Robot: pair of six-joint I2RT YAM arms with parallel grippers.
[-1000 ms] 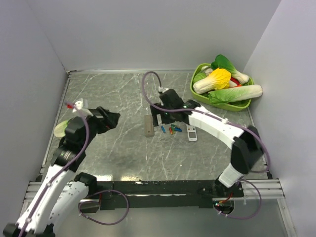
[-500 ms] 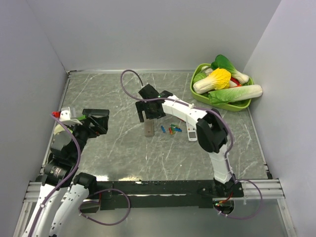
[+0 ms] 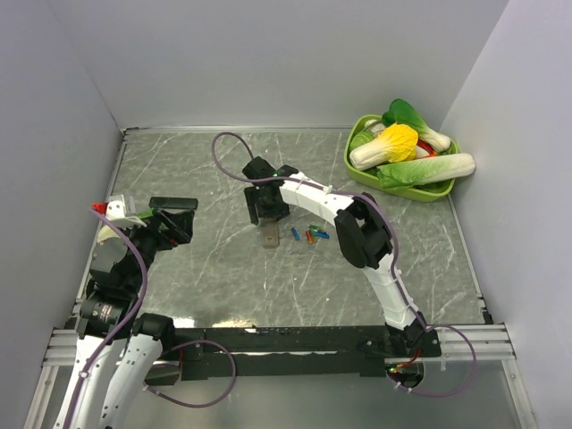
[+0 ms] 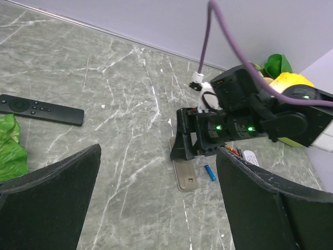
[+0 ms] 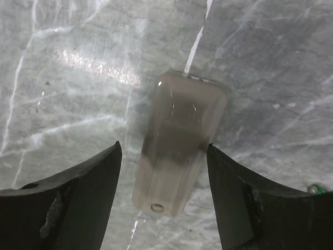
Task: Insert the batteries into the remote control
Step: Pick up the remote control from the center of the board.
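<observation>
The remote control (image 3: 269, 236) lies grey-beige back up on the marble table, also seen in the left wrist view (image 4: 184, 174). My right gripper (image 3: 266, 217) reaches down over its far end. In the right wrist view the gripper (image 5: 163, 146) is open, with the remote control (image 5: 179, 140) between its fingers; the right finger is close to its edge and a gap shows on the left. The batteries (image 3: 308, 235) lie loose just right of the remote, a blue one (image 4: 209, 173) nearest. My left gripper (image 3: 174, 222) hangs open at the left, holding nothing (image 4: 161, 208).
A green basket (image 3: 399, 192) of toy vegetables stands at the back right. A flat black remote (image 4: 41, 109) and something green (image 4: 8, 140) lie at the left. A white remote (image 4: 250, 156) peeks out beyond the batteries. Grey walls enclose the table.
My right arm has swung left from above the batteries to the remote control and come down over it, its jaws narrowing. My left arm has pulled back towards the left.
</observation>
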